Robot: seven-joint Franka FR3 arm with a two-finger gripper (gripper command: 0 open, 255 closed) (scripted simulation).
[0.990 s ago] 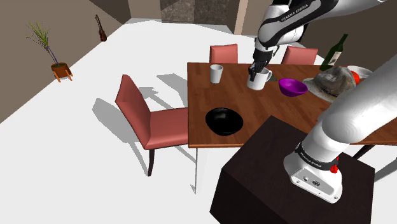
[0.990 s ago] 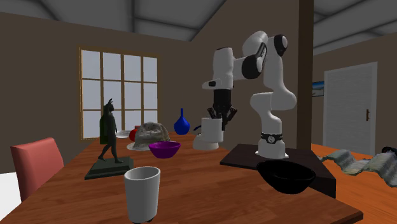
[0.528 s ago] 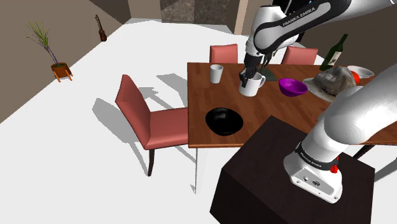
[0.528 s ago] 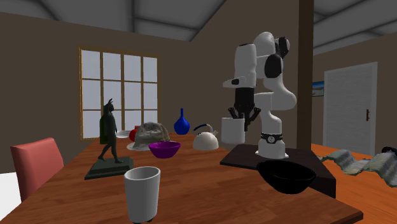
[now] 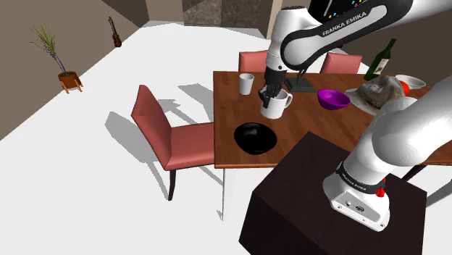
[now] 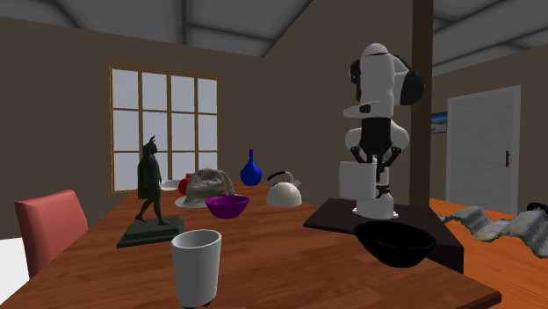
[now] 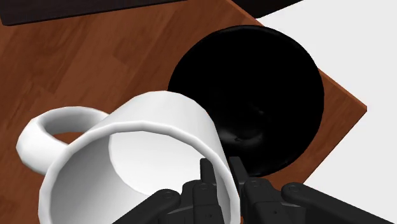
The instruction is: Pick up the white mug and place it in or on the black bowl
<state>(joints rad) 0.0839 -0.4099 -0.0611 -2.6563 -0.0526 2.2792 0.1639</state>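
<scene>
1. Grip state: the gripper (image 7: 221, 170) is drawn narrow and holds the white mug (image 7: 127, 159) by its wall, with one finger inside the rim and one outside, across the mouth from the handle.
2. Mug position: the mug hangs upright, mouth up, clear of the table (image 5: 239, 116).
3. Target position: the black bowl (image 7: 254, 89) rests on the table near the edge, on the side toward the stand.
4. Governing relation: seen along the gripper, the bowl lies on the gripped side of the mug, away from the handle. The mug's wall overlaps the bowl's near rim, but the bowl's centre is offset from it.
5. Judgement: the mug probably needs a short shift toward the bowl's centre, then a descent along its upright axis. The handle would trail on the far side.
</scene>
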